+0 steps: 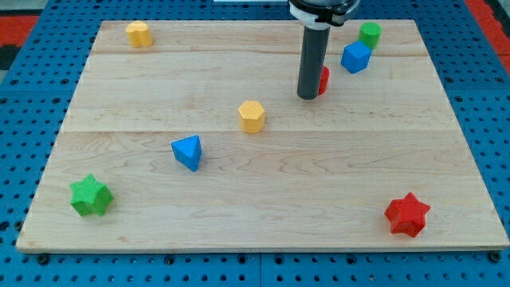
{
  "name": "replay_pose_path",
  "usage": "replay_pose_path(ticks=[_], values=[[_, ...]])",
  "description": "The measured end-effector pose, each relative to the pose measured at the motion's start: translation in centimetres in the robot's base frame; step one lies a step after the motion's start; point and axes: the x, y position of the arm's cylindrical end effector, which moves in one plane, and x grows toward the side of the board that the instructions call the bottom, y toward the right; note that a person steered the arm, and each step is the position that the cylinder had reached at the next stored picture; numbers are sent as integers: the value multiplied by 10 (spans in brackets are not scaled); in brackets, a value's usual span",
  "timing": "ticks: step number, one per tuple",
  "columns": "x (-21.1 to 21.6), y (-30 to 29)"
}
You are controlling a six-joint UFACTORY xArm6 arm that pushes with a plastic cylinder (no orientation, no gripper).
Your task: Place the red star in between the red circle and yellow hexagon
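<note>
No fingers are fitted to this arm, so no open or closed state can be told; a straight dark rod is carried instead, and my tip point(307, 96) is seen resting on the wooden worktop point(263, 227) in the upper middle of the view. A red block point(323, 80) is found just to the view's right of the rod, largely hidden behind it, so its shape cannot be made out with certainty; whether it is touched by the rod cannot be told.

A blue cube point(355, 57) is placed a little further to the view's upper right, and a green cylinder point(370, 33) is set just beyond it, near the worktop's top edge. A yellow hexagon point(252, 116) is seen to the view's lower left of the tip, apart from it. A blue triangular block point(188, 152) is located further down and left of that hexagon.

The red star point(407, 214) is found near the worktop's bottom right corner, well apart from the tip and from the yellow hexagon. A green star point(90, 196) is placed near the bottom left corner. A second yellow block point(139, 33), heart-shaped in outline, is set near the top left corner. A blue perforated surface point(24, 119) is seen around the worktop.
</note>
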Motion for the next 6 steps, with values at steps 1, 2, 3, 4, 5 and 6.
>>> replay_pose_path(ticks=[1, 2, 3, 4, 5, 6], values=[[0, 0], [24, 48], [71, 168], [176, 214], [239, 206], [245, 157]])
